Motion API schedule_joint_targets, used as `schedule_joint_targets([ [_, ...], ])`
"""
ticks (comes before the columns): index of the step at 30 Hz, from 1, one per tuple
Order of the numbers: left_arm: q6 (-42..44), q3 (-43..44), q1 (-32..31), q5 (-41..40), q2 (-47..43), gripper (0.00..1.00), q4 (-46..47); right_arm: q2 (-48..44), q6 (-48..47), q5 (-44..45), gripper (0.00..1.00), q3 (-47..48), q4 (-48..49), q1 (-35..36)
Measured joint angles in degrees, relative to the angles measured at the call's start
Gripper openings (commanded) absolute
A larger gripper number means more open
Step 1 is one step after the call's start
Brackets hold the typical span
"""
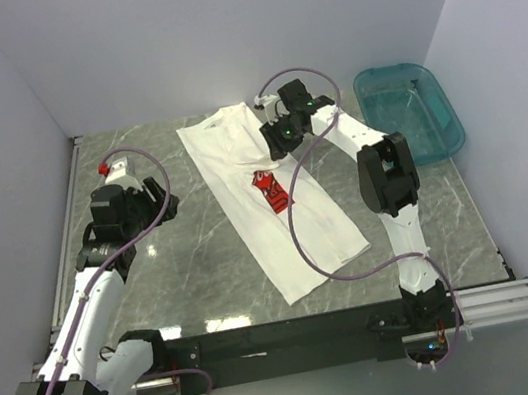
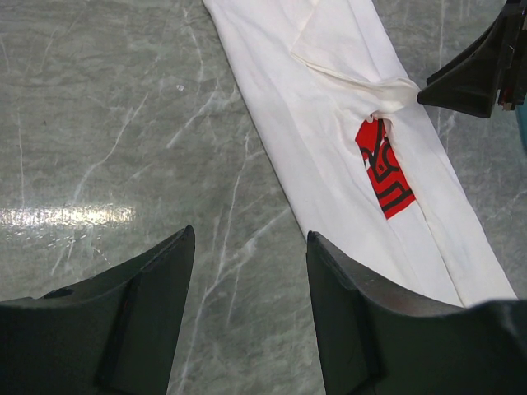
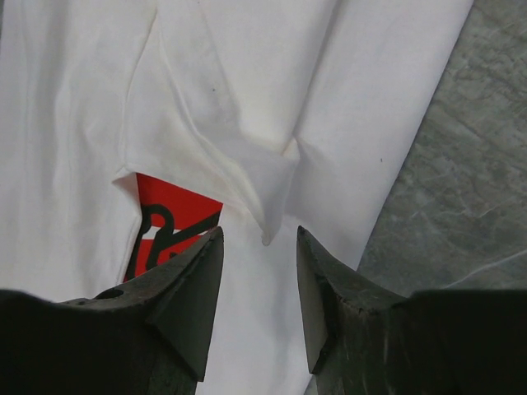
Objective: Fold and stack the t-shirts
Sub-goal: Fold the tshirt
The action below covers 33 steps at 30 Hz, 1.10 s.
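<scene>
From above, your white Coca-Cola t-shirt [image 1: 230,163] lies as a long strip, folded lengthwise. It runs from far centre toward the near right of the marble table [image 1: 175,273], well apart from the teal basin [image 1: 410,112].

In the left wrist view, your left gripper [image 2: 251,243] hangs wide open and empty over bare marble, left of the shirt, so nothing pins the cloth.

In the right wrist view, your right gripper [image 3: 259,239] is parted and grips nothing, astride a loose flap tip [image 3: 268,197] beside the red print [image 3: 177,210]. If you close there and pull, expect the fold to peel open or the strip to skew.
</scene>
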Motion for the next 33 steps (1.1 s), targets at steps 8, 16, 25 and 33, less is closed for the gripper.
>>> schedule_joint_targets([
  [8,0.0,0.0,0.0,0.1,0.0,0.63,0.0,1.0,-0.2,1.4,0.41,0.1,-0.2,0.3],
  [16,0.0,0.0,0.0,0.0,-0.2,0.63,0.0,3.4,-0.2,2.5,0.19,1.3,-1.8,0.6],
  [25,-0.1,0.0,0.0,0.1,-0.2,0.63,0.0,2.7,0.0,3.9,0.0,-2.3,-0.3,0.9],
  [33,-0.1,0.0,0.0,0.1,-1.0,0.63,0.0,-0.3,3.5,4.9,0.07,-8.5,3.0,0.6],
])
